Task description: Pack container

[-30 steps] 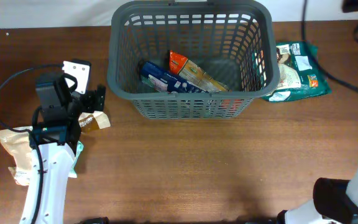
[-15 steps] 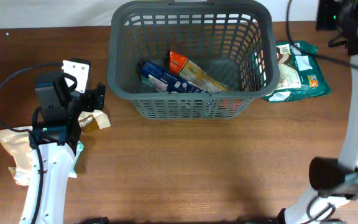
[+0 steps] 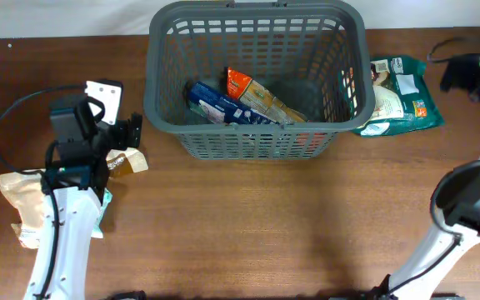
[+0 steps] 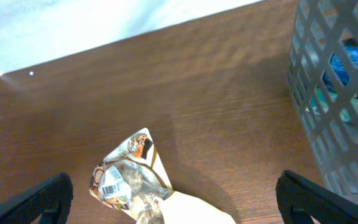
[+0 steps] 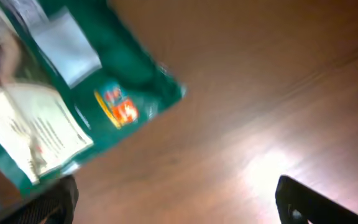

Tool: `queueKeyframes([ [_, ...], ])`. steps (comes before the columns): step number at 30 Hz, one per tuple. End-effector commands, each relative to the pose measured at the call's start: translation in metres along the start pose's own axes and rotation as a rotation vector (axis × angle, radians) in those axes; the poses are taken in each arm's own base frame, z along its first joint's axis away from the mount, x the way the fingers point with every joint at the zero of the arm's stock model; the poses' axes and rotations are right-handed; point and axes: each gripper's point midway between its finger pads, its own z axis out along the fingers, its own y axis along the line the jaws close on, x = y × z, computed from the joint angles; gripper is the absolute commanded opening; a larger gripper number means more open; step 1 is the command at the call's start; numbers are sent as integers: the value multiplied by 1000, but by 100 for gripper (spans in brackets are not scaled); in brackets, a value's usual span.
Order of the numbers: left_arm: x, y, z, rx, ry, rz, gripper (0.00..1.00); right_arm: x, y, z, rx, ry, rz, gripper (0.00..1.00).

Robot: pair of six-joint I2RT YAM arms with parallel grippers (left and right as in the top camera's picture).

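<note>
Container (image 3: pixel 257 143) stood at the far middle of the table (image 3: pixel 265 225), upright; its lattice wall also showed at the right edge of the left wrist view (image 4: pixel 334 93). Inside lay an orange-and-tan packet (image 3: pixel 261 98) across a blue packet (image 3: pixel 215 107); something red showed through the front slots, too obscured to identify.

Green packet (image 3: pixel 398 92) lay flat just beside the container's right wall. Right gripper (image 3: pixel 463 73) hung near that packet's right edge, blurred in the overhead view. Its fingers (image 5: pixel 309 196) were spread wide, nothing between them.

Left gripper (image 3: pixel 132 133) sat left of the container and apart from it, fingers (image 4: pixel 48 199) spread wide, empty. A small tan packet (image 3: pixel 125 162) lay on the wood beneath it. A beige packet (image 3: pixel 19 196) lay further left, by the arm.
</note>
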Motion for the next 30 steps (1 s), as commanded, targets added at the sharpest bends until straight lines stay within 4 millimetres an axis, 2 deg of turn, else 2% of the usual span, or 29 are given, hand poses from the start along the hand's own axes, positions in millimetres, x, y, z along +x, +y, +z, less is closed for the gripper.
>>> queueKeyframes([
  [1,10,-3,9,14,33,9,99,15,22,29,-174,109,-107,99],
  [6,16,-5,16,21,56,9,99,27,31,51,-233,187,-213,99],
  [10,19,-5,19,24,65,9,99,27,43,56,-313,185,-259,99],
  [17,19,-6,20,25,68,9,99,20,45,66,-316,146,-323,99],
  [21,20,-6,20,25,68,9,99,25,54,75,-379,138,-424,99],
  [26,19,-5,20,25,67,9,99,31,46,95,-319,154,-575,99],
  [30,19,-5,20,24,66,9,99,22,37,104,-252,126,-619,99],
])
